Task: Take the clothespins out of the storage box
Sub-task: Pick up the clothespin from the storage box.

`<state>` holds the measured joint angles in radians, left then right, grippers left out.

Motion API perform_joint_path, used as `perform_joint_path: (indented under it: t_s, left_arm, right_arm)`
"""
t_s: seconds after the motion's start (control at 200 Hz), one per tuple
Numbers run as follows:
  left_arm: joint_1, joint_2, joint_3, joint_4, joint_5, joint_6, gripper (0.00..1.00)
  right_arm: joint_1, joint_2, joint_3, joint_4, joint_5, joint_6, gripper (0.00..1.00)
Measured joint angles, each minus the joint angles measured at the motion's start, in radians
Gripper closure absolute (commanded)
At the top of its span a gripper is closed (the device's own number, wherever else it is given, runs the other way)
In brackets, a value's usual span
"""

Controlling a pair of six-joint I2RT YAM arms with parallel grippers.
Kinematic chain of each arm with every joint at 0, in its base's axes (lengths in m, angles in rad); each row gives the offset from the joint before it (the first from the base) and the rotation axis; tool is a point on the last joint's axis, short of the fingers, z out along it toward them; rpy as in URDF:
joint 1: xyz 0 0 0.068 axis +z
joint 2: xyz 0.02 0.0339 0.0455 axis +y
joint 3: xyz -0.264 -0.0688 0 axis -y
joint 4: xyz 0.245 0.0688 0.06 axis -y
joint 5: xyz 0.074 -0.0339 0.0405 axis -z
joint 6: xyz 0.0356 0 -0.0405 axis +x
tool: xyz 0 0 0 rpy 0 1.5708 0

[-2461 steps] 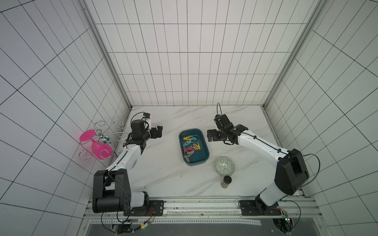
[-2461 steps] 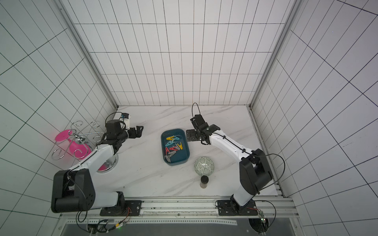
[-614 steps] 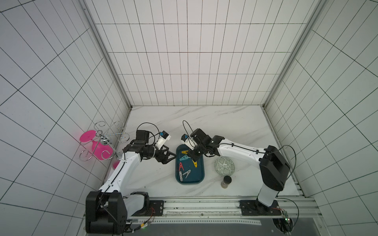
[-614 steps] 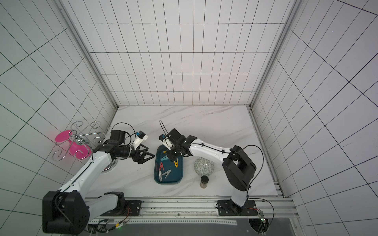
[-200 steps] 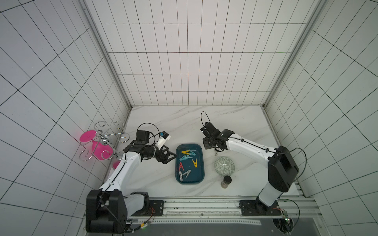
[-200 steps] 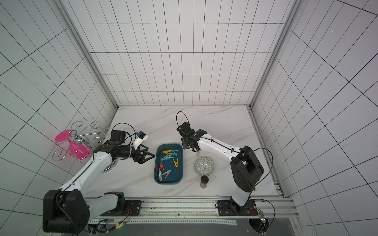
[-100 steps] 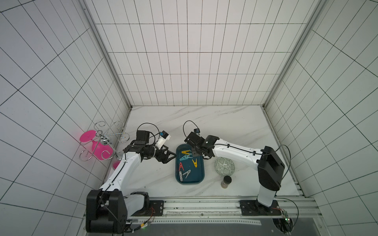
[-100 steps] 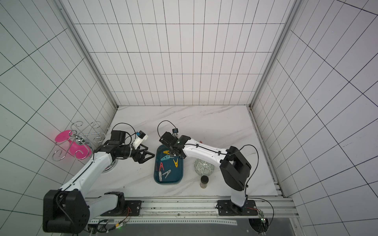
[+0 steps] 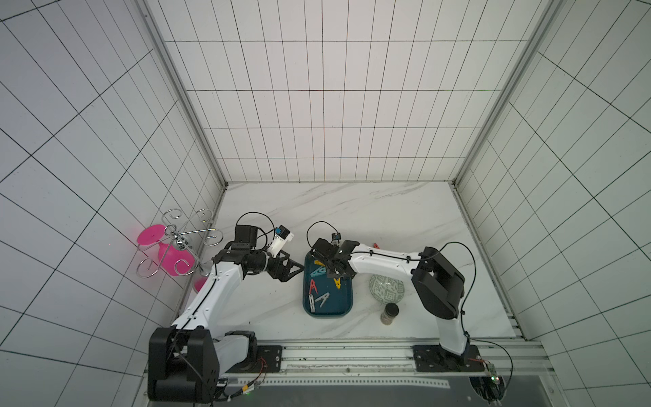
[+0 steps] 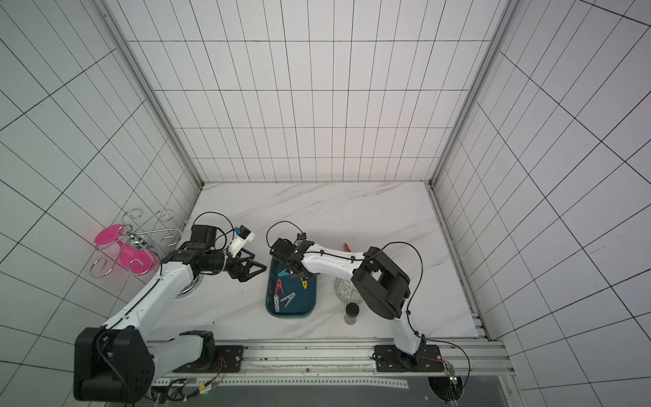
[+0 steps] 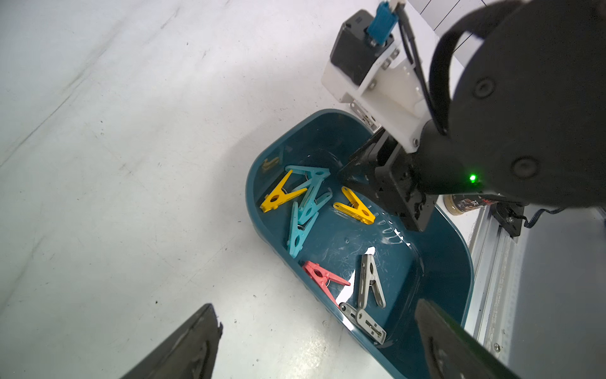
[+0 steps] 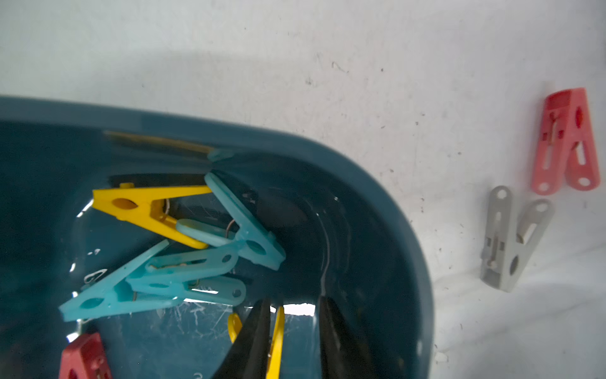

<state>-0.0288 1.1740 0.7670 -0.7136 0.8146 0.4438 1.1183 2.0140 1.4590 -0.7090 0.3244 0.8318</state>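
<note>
Right claw point(image 12: 292, 302) low inside storage box point(image 12: 196, 123) (jaws apart, tips downward)

Teal storage box point(image 10: 303, 303) with clothespins point(image 10: 279, 286), right jaws down inside it; left jaws spread alongside

A round green-and-white patterned bowl point(image 9: 387, 289) sits on the white marbled desk point(image 9: 352, 211). A small dark-lidded jar point(image 9: 390, 313) stands just beside the bowl. Well apart from the bowl, by the tiled side wall, a wire rack point(image 9: 183, 239) holds pink glasses point(image 9: 151, 235).
</note>
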Motion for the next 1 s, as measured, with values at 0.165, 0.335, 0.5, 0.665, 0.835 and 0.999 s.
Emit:
perform_joint_path:
  t_s: [0.165,0.335,0.5,0.665,0.835,0.999]
  left_arm:
    - [0.000,0.000,0.000,0.000,0.000,0.000,0.05]
    - [0.000,0.000,0.000,0.000,-0.001,0.000,0.05]
    - [0.000,0.000,0.000,0.000,-0.003,0.000,0.05]
    - [0.000,0.000,0.000,0.000,-0.003,0.000,0.05]
    - [0.000,0.000,0.000,0.000,-0.003,0.000,0.05]
    - [0.000,0.000,0.000,0.000,-0.003,0.000,0.05]
  right_arm:
    - [0.002,0.023,0.000,0.003,-0.011,0.005,0.73]
    - [0.002,0.040,0.000,0.011,-0.019,0.011,0.81]
    - [0.003,0.048,0.005,0.019,-0.025,0.014,0.87]
    - [0.003,0.048,0.005,0.028,-0.025,0.011,0.93]
    - [0.002,0.009,-0.006,0.048,-0.019,0.001,0.95]
    - [-0.020,-0.107,-0.029,0.065,-0.025,-0.033,0.95]
